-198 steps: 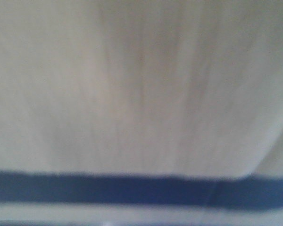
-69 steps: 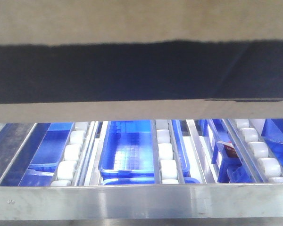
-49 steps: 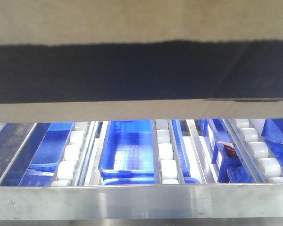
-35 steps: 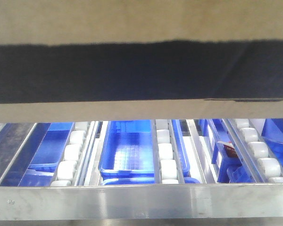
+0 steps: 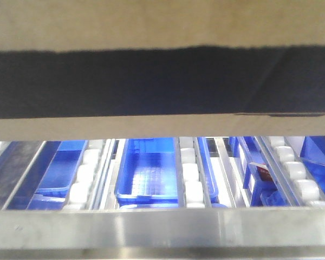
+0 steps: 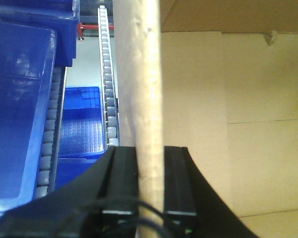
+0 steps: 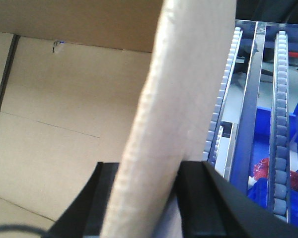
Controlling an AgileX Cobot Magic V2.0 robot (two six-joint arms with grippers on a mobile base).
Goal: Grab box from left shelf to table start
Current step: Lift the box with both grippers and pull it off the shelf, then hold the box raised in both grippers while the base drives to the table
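Left wrist view: the left gripper (image 6: 150, 153) is clamped on the box (image 6: 238, 124) wall, one finger inside against bare cardboard and a blue bin (image 6: 79, 119) outside it. The right gripper (image 7: 150, 168) pinches the opposite wall. Beyond its outer finger, another blue bin (image 7: 260, 144) holds a red item (image 7: 262, 168). In the front view, the box sits above the shelf (image 5: 162, 230).

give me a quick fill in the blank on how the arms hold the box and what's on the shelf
1. The left gripper and right gripper each clamp a wall of the box, one of the fingers inside it and one ____.
2. In the front view, a wide ____ band runs across the box.
3. On the shelf, ____ bins sit between rows of white rollers.

Missing words: outside; black; blue
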